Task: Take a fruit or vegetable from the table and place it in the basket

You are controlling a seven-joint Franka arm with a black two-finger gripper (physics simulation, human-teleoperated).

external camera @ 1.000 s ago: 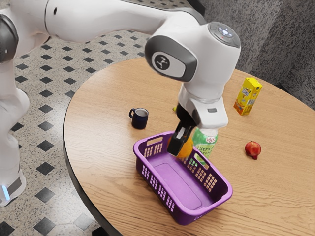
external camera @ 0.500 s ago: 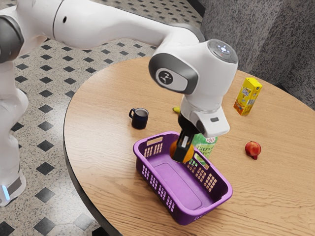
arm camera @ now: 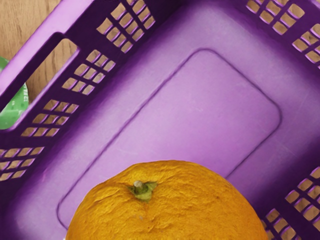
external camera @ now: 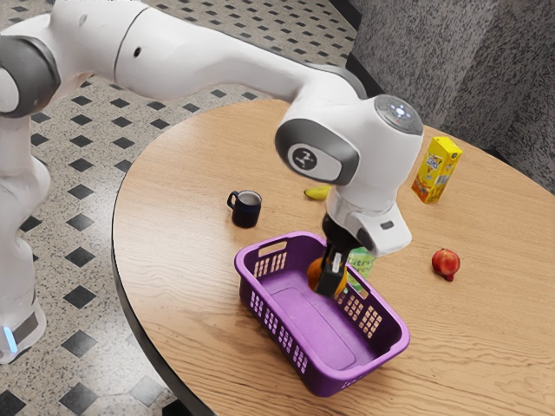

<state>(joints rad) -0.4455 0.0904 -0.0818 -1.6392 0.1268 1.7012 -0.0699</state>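
Holding the orange (external camera: 314, 275) over the basket (external camera: 303, 319): end effector (external camera: 329, 286) is closed on the fruit. Orange is within the basket's outline, near the long wall on the exterior view's right. Can't tell if it touches the basket floor. In the wrist view it sits right under the hand, stem spot showing, with purple basket floor beyond it.

Rest of the table (external camera: 173, 260), relative to the basket:
- Green container (external camera: 360, 259): just outside that same long wall, partly hidden by the arm and basket. Wrist view has a bit of it past the handle slot.
- Dark mug (external camera: 246, 210): upright, near the basket's far short end.
- Banana (external camera: 317, 192): beyond that end too, farther toward the exterior view's right than the mug.
- Red fruit (external camera: 446, 263): well apart from the basket, on the exterior view's right.
- Yellow carton (external camera: 436, 171): upright, farther back than the red fruit, well apart from the basket.
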